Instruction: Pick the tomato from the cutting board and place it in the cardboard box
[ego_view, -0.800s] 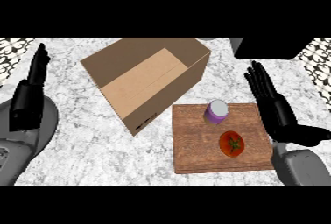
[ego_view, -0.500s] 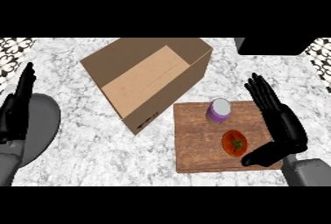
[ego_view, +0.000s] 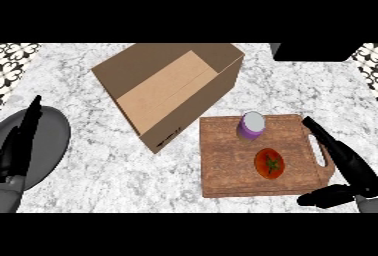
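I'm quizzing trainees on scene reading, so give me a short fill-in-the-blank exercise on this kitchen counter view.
1. The tomato lies on the ____.
2. The purple can stands between the tomato and the ____.
3. The right robot hand is open beside the tomato and ____ touching it.
4. The left robot hand rests at the view's ____ edge.

Missing words: cutting board; cardboard box; not; left

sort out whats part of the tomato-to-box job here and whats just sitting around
Part of the job:
- tomato
- cutting board under it
- cardboard box, open
- right hand, open beside the board

Just lying about:
- purple cup on the board
- left hand, resting open at the left edge
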